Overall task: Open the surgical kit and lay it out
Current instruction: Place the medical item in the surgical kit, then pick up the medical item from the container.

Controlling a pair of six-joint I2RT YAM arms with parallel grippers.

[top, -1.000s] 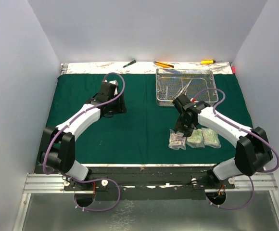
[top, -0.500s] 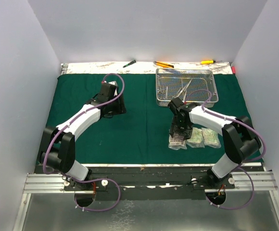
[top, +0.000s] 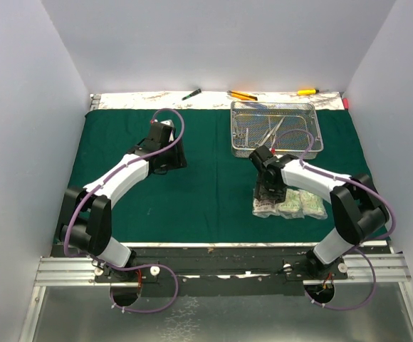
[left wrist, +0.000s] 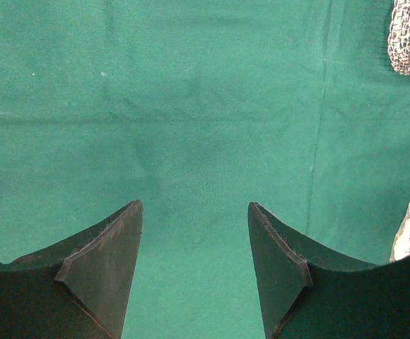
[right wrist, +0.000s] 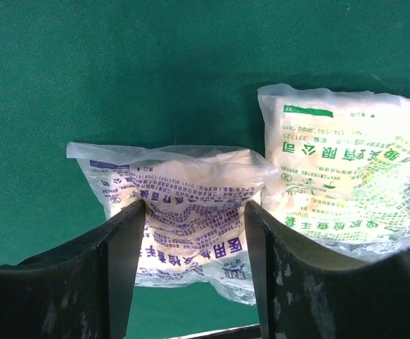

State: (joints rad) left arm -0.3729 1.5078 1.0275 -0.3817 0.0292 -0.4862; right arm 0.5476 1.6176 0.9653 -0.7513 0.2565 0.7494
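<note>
White walls enclose a table draped in the dark green cloth wrap [top: 213, 192], spread flat. At its far right sits the silver wire-mesh tray [top: 239, 132], with slim steel instruments [top: 275, 130] lying inside; their type is hard to tell from above.

Three clear packets lie in a row on the cloth near the front right, close beside one another. The right gripper [top: 267, 194] stands over the leftmost, the purple-print packet [right wrist: 184, 201]. Its fingers [right wrist: 120, 268] are parted on either side of the packet's middle, and the packet lies flat on the cloth. Just right of it lies the green-print packet [right wrist: 346, 180], and the third packet [top: 312, 204] ends the row. Both printed labels carry Chinese characters, seen upside down from the wrist; a line of small digits on the green label is too fine to read with confidence.

The left gripper [left wrist: 194, 268] hangs partly open over bare cloth left of centre, holding nothing.

Along the silvery strip [top: 142, 100] behind the cloth lie a green-handled tool [top: 191, 93], an orange-handled tool [top: 242, 95] and a yellow-handled tool [top: 307, 91].
</note>
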